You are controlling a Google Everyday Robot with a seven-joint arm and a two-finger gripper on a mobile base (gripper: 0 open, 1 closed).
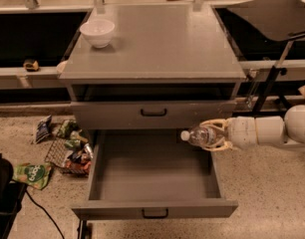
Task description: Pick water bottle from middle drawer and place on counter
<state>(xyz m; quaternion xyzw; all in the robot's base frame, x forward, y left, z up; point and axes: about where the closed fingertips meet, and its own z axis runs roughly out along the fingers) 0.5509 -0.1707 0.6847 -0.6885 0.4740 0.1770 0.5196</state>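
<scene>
The water bottle is clear with a white cap pointing left. It lies sideways in my gripper, which is shut on it and holds it above the right wall of the open middle drawer. The drawer is pulled out towards the camera and its inside is bare. My white arm comes in from the right. The grey counter is the top of the drawer cabinet, well above and behind the gripper.
A white bowl stands at the counter's back left. The drawer above is closed. Snack bags and a wire basket lie on the floor at the left. A black tilted panel on a stand is at the right.
</scene>
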